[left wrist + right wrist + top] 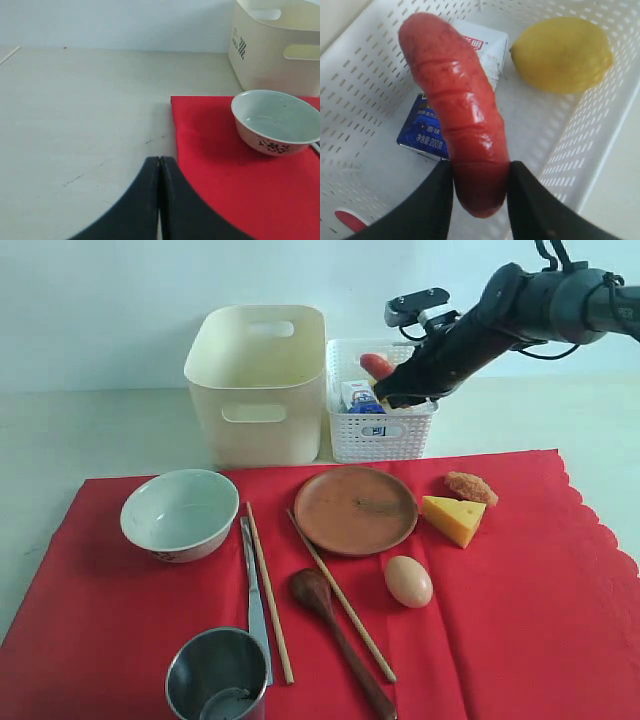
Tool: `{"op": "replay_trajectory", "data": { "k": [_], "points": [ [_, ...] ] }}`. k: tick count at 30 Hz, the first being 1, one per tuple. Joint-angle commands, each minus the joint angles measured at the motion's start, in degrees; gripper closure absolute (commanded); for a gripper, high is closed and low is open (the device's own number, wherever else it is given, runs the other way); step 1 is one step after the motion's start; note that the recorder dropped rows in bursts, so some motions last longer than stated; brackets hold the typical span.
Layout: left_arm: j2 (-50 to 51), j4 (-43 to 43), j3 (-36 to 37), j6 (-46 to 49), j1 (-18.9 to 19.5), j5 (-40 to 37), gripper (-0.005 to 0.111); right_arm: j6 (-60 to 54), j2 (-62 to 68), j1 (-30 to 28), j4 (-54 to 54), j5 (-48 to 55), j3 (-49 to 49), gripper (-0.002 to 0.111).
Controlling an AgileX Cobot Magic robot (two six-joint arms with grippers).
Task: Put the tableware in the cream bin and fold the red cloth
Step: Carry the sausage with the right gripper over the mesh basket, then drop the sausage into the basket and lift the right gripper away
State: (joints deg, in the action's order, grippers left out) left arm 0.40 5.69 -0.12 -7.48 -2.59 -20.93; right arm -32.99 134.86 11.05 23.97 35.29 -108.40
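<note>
While above basket [352,436] rim, hand [481,172] with sausage [460,110]

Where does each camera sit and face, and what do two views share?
Exterior: raised, looking across the red cloth to the cream bin; right arm shows.
Left wrist: low over the table, facing the white bowl; shut left gripper shows.
Right wrist: above the white basket, looking in; right gripper clamps the sausage.
Shared: exterior and left wrist show bowl, cloth, bin.

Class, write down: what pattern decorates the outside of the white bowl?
Small dark speckled motifs low on the bowl; the left wrist view shows them best.
</note>
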Motion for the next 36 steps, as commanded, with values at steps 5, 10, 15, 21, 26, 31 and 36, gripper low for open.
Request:
{"op": "replay_trajectory", "data": {
  "k": [5, 10, 15, 21, 26, 31, 36],
  "points": [
    [-0.4, -0.1, 0.1, 0.0, 0.0, 0.5, 0.107, 0.4, -0.7, -0.2, -0.5, -0.1, -0.7, 0.064],
    [-0.4, -0.1, 0.1, 0.0, 0.0, 0.5, 0.107, 3.2, -4.1, -0.2, -0.5, 5.3, -0.7, 0.035],
    [-0.4, -0.1, 0.1, 0.0, 0.0, 0.5, 0.107, 5.5, -9.5, -0.2, -3.1, 15.7, -0.7, 0.037],
    [-0.4, -0.1, 0.1, 0.0, 0.0, 0.5, 0.107, 10.3, -17.0, -0.2, -7.2, 29.8, -0.7, 0.088],
    [-0.4, -0.1, 0.1, 0.0, 0.0, 0.5, 0.107, 11.4, -23.8, -0.2, -7.5, 34.7, 2.2, 0.108],
    [-0.4, -0.1, 0.1, 0.0, 0.0, 0.5, 0.107, 15.0, -35.5, 0.2, -7.4, 34.7, 11.6, 0.108],
    [-0.4, -0.1, 0.1, 0.0, 0.0, 0.5, 0.107, 15.7, -47.2, 0.2, -5.5, 30.1, 20.6, 0.108]
  ]
}}
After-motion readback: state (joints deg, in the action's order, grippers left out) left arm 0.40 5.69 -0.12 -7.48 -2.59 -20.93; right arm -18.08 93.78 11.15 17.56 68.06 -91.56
